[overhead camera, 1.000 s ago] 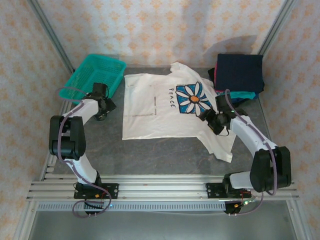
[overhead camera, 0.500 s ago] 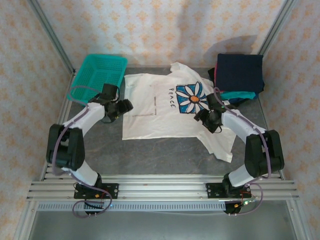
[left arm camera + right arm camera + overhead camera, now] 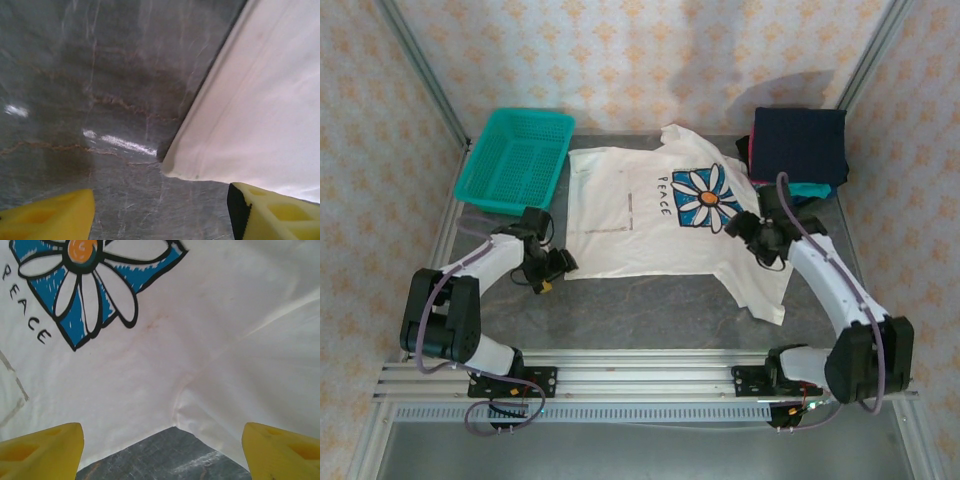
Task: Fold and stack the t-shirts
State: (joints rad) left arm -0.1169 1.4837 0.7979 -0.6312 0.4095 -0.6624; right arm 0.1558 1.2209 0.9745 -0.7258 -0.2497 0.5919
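Between wide jaws our left gripper [image 3: 160, 214] frames the white printed cloth t-shirt's [image 3: 260, 100] corner; our right gripper [image 3: 162, 450], likewise wide, its underarm.

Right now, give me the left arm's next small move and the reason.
Probably lower the left gripper and close on the near-left corner of the white t-shirt. Its jaws stand open, and that corner lies flat on the table just ahead, between the fingers, not yet gripped.
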